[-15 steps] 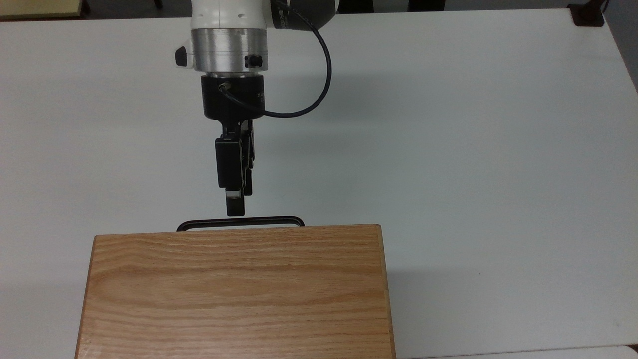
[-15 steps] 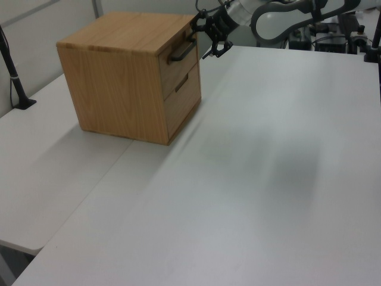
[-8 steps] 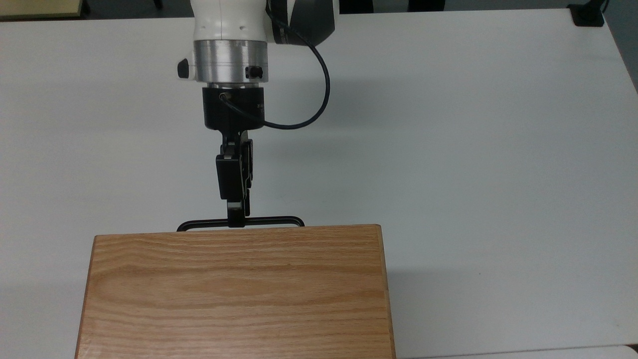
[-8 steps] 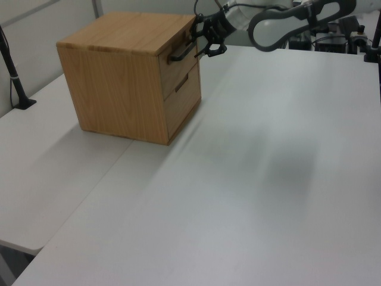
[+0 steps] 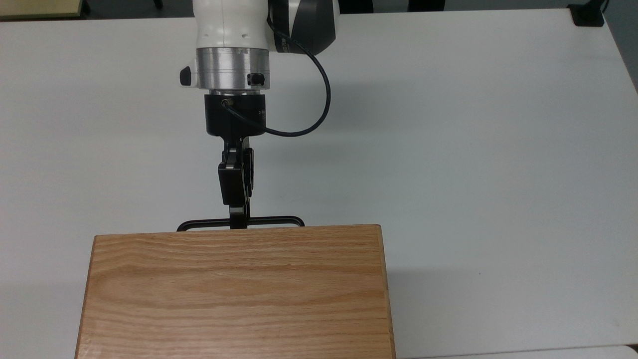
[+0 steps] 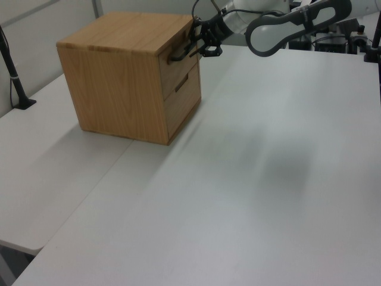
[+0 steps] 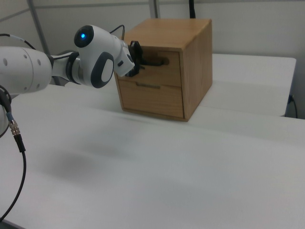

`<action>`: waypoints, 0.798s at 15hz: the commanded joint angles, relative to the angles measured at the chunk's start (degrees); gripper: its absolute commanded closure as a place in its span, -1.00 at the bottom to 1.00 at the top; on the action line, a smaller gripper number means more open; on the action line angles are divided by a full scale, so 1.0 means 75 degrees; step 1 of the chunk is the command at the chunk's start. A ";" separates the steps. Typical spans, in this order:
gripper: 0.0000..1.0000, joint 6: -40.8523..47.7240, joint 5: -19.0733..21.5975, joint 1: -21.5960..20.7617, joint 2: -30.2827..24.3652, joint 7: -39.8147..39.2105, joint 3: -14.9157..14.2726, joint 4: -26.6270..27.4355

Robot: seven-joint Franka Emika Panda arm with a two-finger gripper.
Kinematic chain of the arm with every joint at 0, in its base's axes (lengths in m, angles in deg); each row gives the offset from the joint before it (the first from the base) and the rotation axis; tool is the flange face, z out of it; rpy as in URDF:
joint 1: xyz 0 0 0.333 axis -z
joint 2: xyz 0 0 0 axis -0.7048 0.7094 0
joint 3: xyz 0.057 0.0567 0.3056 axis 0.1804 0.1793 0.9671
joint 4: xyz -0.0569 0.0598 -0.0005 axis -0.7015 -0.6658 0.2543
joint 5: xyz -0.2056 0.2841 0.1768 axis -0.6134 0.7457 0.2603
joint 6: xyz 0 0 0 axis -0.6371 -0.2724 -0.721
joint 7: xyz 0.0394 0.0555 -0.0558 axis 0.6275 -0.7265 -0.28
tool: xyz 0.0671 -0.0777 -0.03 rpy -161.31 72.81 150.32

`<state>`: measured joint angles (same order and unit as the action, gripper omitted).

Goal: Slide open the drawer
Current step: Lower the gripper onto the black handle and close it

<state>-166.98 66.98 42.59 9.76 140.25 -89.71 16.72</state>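
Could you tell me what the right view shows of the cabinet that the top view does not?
The right view alone shows the cabinet's front: the upper drawer flush with the face and a second drawer below it, also closed. The top view alone shows the cabinet's grained top panel from above, with the black handle jutting past its edge as a long bar. Both show the gripper at that handle, and the white table beneath.
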 commanded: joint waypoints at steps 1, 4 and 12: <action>0.47 -0.0058 0.0087 0.0003 -0.0078 0.0019 0.0060 0.0014; 0.72 -0.0058 0.0098 0.0026 -0.0114 0.0030 0.0060 0.0025; 1.00 -0.0047 0.0063 0.0027 -0.0523 0.0007 0.0072 0.0434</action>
<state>-166.96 66.97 42.60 9.65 140.16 -89.65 16.49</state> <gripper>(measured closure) 0.841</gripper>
